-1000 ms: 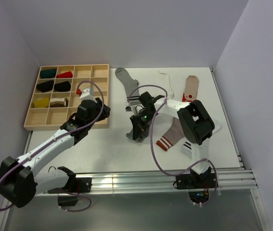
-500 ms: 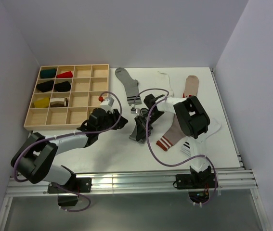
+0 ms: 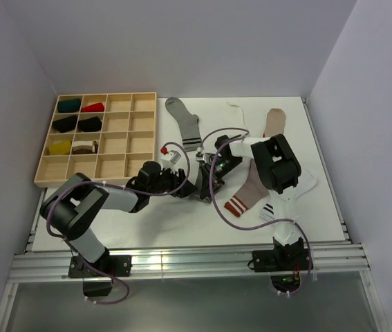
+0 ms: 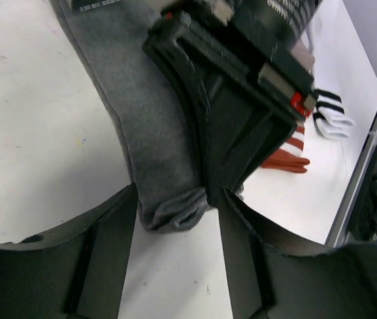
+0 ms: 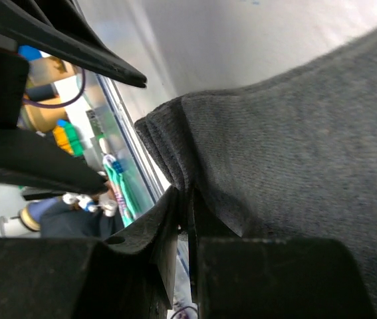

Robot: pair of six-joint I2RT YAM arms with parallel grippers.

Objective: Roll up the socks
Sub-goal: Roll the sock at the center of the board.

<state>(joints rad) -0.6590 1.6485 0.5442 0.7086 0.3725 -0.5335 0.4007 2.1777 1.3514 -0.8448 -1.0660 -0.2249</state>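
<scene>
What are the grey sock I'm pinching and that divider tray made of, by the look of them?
The dark grey sock: soft knit fabric, matte; a fine fuzzy texture shows and it folds limply at its end. The divider tray: looks like pale unfinished wood or plywood, with thin slat partitions and a light tan colour.

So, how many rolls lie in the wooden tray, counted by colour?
green roll: 1
red roll: 1
black rolls: 2
yellow roll: 1
white-brown roll: 1
Total in the tray: 6
</scene>
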